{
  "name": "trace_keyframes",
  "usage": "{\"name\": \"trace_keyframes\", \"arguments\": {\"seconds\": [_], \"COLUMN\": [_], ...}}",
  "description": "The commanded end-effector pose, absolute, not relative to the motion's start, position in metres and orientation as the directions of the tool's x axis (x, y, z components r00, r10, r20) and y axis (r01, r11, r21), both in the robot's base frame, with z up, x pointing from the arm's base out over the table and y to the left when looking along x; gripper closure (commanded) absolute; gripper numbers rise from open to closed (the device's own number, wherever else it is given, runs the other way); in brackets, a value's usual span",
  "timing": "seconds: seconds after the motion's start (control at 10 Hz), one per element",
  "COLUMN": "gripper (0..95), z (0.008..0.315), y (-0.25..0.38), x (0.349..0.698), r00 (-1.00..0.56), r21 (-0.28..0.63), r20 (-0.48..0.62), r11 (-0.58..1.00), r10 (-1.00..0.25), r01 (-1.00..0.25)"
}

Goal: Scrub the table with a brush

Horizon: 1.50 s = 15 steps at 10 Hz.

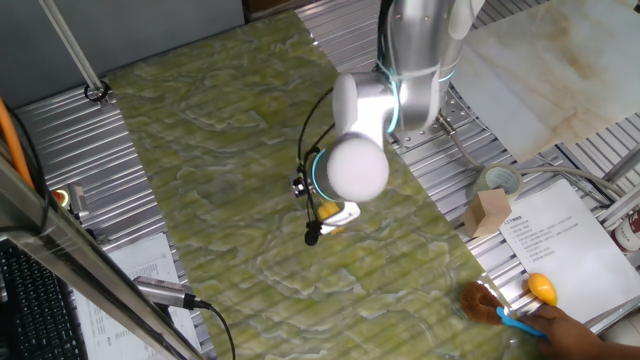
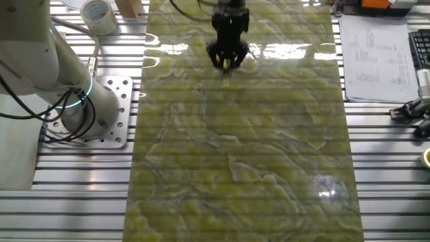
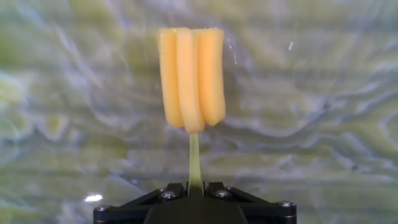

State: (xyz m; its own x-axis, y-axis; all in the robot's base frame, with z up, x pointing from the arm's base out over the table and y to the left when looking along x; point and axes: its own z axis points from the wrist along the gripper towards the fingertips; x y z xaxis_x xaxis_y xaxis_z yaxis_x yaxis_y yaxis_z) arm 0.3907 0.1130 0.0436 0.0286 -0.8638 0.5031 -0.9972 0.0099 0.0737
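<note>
Gripper (image 3: 195,198) clamped on brush (image 3: 190,78) handle, over table (image 2: 269,168); tape roll (image 2: 98,13), ball (image 1: 541,289) off aside

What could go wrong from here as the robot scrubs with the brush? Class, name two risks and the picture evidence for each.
1. The hand grips the brush only by its thin stick handle, so sideways scrubbing force might bend the stick or twist it in the grip.
2. In the other fixed view the brush works near the middle of the table; a long stroke could run off the patterned surface onto the ribbed metal panel beside it.
</note>
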Motion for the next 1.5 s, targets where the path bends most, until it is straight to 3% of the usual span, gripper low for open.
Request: {"name": "trace_keyframes", "arguments": {"seconds": [0.1, 0.9, 1.5], "gripper": [95.0, 95.0, 95.0], "z": [0.042, 0.044, 0.044], "y": [0.110, 0.062, 0.024], "x": [0.394, 0.457, 0.479], "r00": [0.031, 0.118, 0.171], "r21": [0.064, 0.089, 0.079], "r20": [0.515, 0.521, 0.544], "r11": [0.002, -0.084, -0.153], "r10": [-0.857, -0.846, -0.822], "r01": [-0.998, -0.992, -0.985]}}
